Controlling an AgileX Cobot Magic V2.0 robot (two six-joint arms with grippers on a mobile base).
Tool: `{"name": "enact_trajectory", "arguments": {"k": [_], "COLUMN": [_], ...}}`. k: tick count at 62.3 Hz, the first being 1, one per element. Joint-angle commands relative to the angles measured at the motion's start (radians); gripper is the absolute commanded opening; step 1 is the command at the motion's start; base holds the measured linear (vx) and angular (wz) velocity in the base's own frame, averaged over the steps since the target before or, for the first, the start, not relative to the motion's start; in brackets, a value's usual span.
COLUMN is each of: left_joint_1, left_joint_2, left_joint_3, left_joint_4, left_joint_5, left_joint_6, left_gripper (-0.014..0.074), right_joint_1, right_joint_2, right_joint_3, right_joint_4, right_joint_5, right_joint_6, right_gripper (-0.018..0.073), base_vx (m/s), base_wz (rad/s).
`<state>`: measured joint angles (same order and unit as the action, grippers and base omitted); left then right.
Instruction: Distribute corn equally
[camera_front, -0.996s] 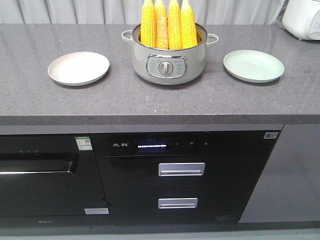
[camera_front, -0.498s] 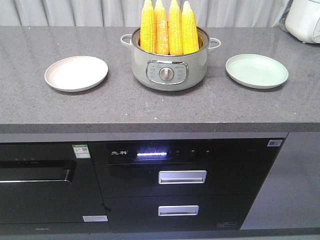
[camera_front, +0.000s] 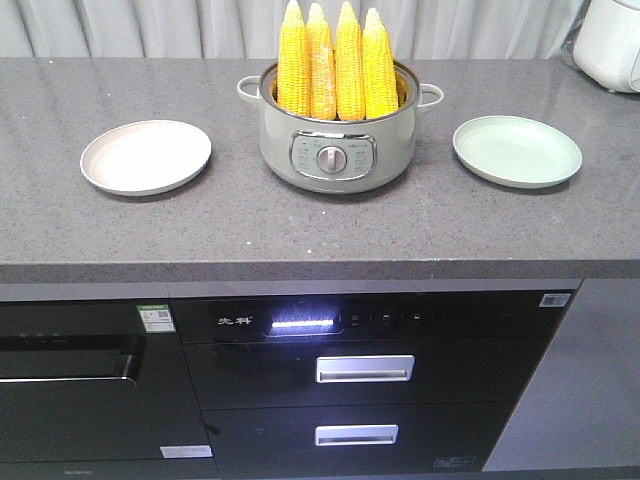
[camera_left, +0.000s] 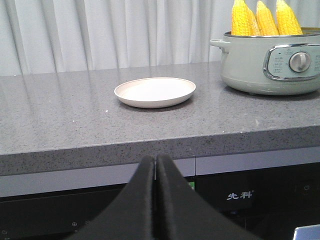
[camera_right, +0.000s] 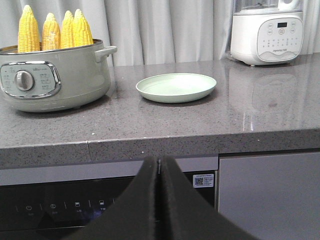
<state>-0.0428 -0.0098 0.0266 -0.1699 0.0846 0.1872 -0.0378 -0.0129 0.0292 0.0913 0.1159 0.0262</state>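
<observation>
Several yellow corn cobs (camera_front: 335, 62) stand upright, tips up, in a pale green electric pot (camera_front: 337, 150) at the back middle of the grey counter; the second from the left is more orange. A beige plate (camera_front: 146, 157) lies left of the pot and a light green plate (camera_front: 517, 151) right of it, both bare. My left gripper (camera_left: 154, 161) is shut with nothing in it, below the counter edge in front of the beige plate (camera_left: 155, 92). My right gripper (camera_right: 158, 162) is shut and holds nothing, below the edge in front of the green plate (camera_right: 176, 87).
A white appliance (camera_right: 267, 31) stands at the counter's back right corner. Grey curtains (camera_left: 115, 32) hang behind the counter. Below the counter (camera_front: 320, 235) are a dark built-in unit with a lit display (camera_front: 300, 324) and two drawer handles (camera_front: 365, 368).
The front view has shifted: the counter and cabinet front now sit lower in the frame and more of the counter shows. Pot, corn and plates hold their places on the counter.
</observation>
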Motion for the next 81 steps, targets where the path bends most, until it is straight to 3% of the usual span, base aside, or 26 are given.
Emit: {"name": "enact_trajectory", "arguments": {"k": [1,81], "left_joint_1": [-0.001,-0.001], "left_joint_2": [-0.017,-0.017], "left_joint_3": [0.004,0.004], "left_joint_4": [-0.002,-0.002], "left_joint_5": [-0.068,-0.068], "left_joint_6": [-0.013,-0.013], "left_gripper": [-0.0006,-0.0006], "right_joint_1": [0.004,0.004], "right_joint_2": [-0.006,-0.006], "right_joint_3": [0.008,0.008], "right_joint_4": [-0.01,-0.01], "right_joint_5": [-0.071,-0.071], "right_joint_6": [-0.007,-0.007], "right_gripper": [-0.0001,-0.0001], "base_vx": [0.05,0.05], "base_wz": [-0.01,-0.02]}}
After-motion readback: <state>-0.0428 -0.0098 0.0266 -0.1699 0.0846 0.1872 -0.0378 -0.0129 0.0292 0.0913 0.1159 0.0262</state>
